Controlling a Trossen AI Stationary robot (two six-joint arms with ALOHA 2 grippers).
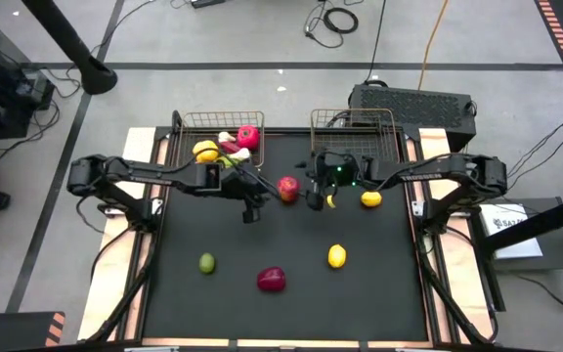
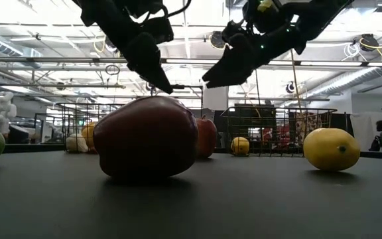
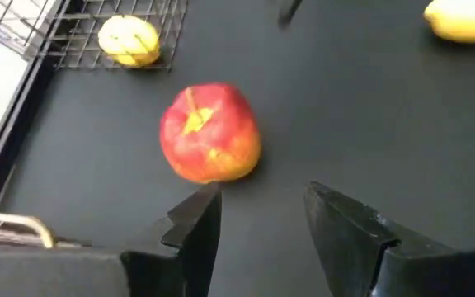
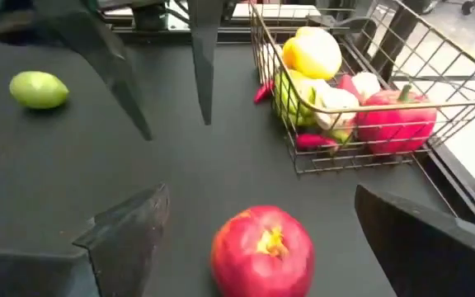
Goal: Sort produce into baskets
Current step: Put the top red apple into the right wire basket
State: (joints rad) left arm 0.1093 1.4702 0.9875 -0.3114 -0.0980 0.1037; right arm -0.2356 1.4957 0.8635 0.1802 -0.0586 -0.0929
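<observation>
A red apple rests on the black mat between my two grippers. My left gripper is open just left of it; the apple lies ahead of its fingertips. My right gripper is wide open just right of it, and the apple sits between and below its fingers, untouched. The left basket holds a lemon, a red pepper, garlic and chillies. The right basket shows a lemon in the left wrist view.
Loose on the mat are a lemon right of the right gripper, a lemon, a dark red fruit and a green lime toward the near edge. Both baskets stand at the far edge.
</observation>
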